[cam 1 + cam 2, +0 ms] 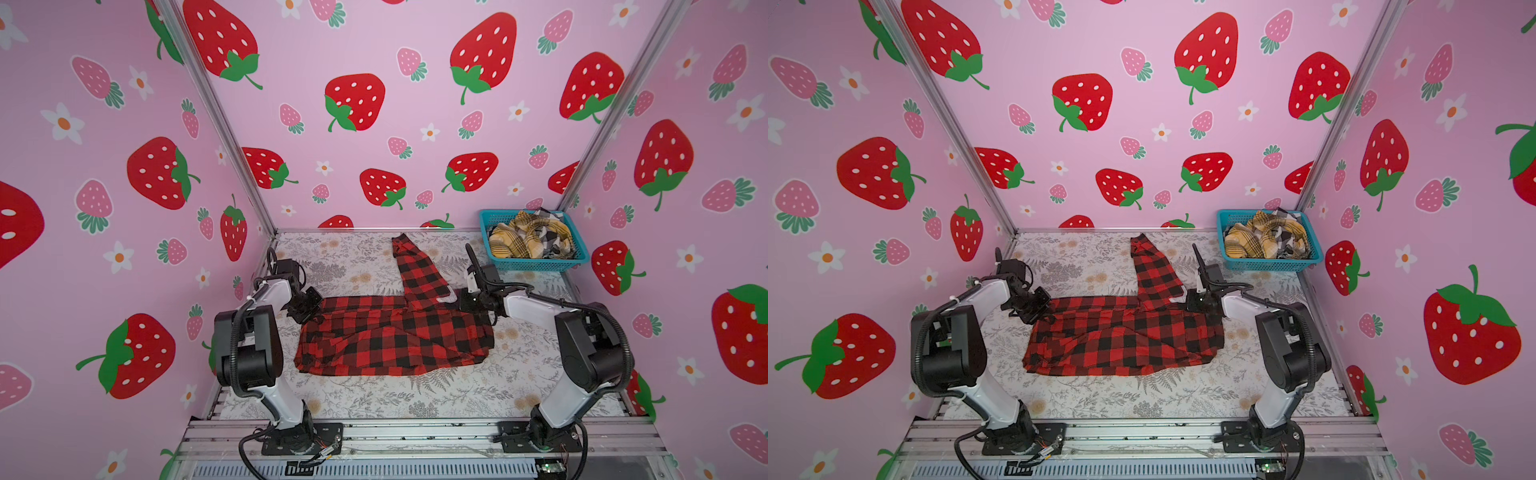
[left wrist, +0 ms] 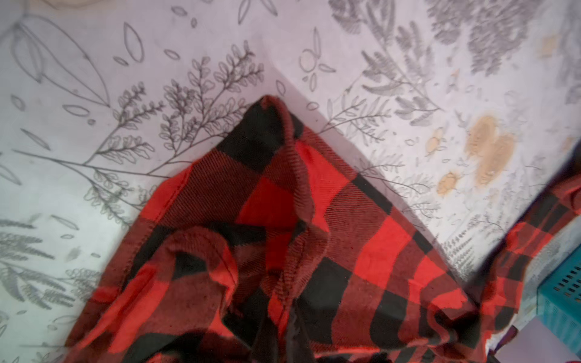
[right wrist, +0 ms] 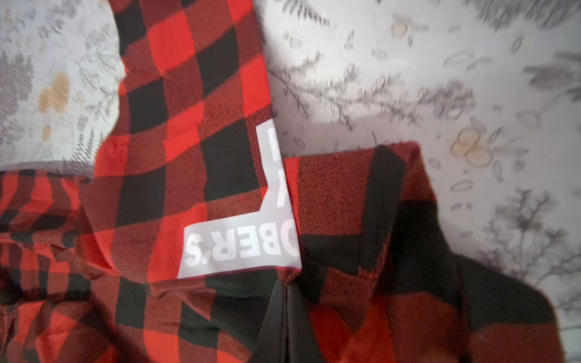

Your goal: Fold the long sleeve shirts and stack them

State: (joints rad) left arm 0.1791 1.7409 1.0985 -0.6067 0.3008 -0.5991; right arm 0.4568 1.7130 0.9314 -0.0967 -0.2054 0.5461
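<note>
While both sets of jaws are pressed tight together, look at what they have hold of. The left wrist view shows the dark fingertips [image 2: 294, 333] pinching a raised ridge of red-and-black cloth. The right wrist view shows the other fingertips [image 3: 283, 320] closed at a hem, just below the white block lettering [image 3: 239, 245].

Pull out to a top view. The left gripper [image 1: 305, 309] sits on the far left corner of the red-and-black buffalo check shirt [image 1: 395, 336], and the right gripper [image 1: 465, 301] is on the far right corner, by the root of the sleeve [image 1: 415, 270]. So the shirt lies between them on the floral tablecloth [image 1: 374, 399]. Its long axis runs left to right, and the body spreads from the fingers toward the arm bases. Only that one sleeve angles away toward the back wall.

The right arm is plainly the nearer one to the stray sleeve. My read is that the sleeve has to come in over the body before any fold. The far edge, held at both ends, can then travel toward the near hem.

Well off in the back right corner, the teal mesh basket [image 1: 536, 264] holds the mustard-yellow plaid shirt [image 1: 519, 241] and the black-white plaid shirt [image 1: 552, 237], both crumpled and unfolded.
</note>
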